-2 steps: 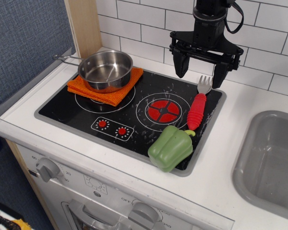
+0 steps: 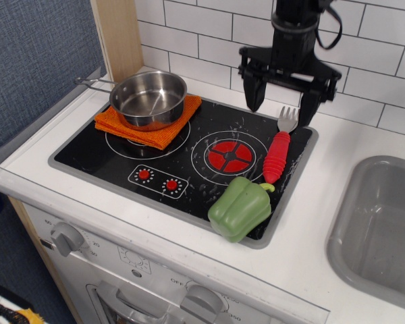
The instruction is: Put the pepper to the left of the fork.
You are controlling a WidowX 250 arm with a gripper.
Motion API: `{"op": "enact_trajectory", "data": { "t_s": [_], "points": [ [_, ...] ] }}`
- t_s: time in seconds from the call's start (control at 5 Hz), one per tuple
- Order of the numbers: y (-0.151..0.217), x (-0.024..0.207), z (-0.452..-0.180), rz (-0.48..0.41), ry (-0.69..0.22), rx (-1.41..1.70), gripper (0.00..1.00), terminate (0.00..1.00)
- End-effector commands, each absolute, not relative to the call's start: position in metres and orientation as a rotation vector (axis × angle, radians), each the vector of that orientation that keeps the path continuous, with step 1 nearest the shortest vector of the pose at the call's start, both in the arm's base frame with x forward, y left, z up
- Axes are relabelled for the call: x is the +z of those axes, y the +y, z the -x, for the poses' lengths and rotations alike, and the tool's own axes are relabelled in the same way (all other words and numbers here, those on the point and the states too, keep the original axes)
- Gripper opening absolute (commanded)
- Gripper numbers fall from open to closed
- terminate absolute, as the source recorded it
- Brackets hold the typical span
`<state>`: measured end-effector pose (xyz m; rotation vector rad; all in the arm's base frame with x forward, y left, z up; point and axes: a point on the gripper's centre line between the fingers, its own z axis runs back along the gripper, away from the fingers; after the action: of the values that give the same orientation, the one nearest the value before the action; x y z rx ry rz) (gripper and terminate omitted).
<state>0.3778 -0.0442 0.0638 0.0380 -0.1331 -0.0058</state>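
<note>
Pepper [image 2: 240,208] lies at the stove top's [image 2: 88,152] front right corner, just below the fork's [image 2: 278,150] red handle, so it must go backward onto the red burner [image 2: 230,156]. High above the fork's tines, the gripper [image 2: 279,101] hangs empty with jaws spread wide, apparently ready to descend.
</note>
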Motion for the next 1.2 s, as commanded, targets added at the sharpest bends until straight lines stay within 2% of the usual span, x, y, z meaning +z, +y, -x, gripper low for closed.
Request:
{"op": "enact_trajectory", "data": {
  "t_s": [0.0, 0.2, 0.6, 0.8, 1.0],
  "points": [
    [-0.061, 0.118, -0.363, -0.038, -0.277, -0.121, 1.0, 0.0],
    [-0.057, 0.129, -0.325, 0.054, -0.315, -0.173, 1.0, 0.0],
    [-0.048, 0.087, -0.248, 0.073, -0.144, -0.234, 1.0, 0.0],
    [-0.048, 0.069, -0.226, 0.046, -0.092, -0.265, 1.0, 0.0],
    [-0.052, 0.056, -0.228, 0.019, -0.083, -0.287, 1.0, 0.0]
  ]
}}
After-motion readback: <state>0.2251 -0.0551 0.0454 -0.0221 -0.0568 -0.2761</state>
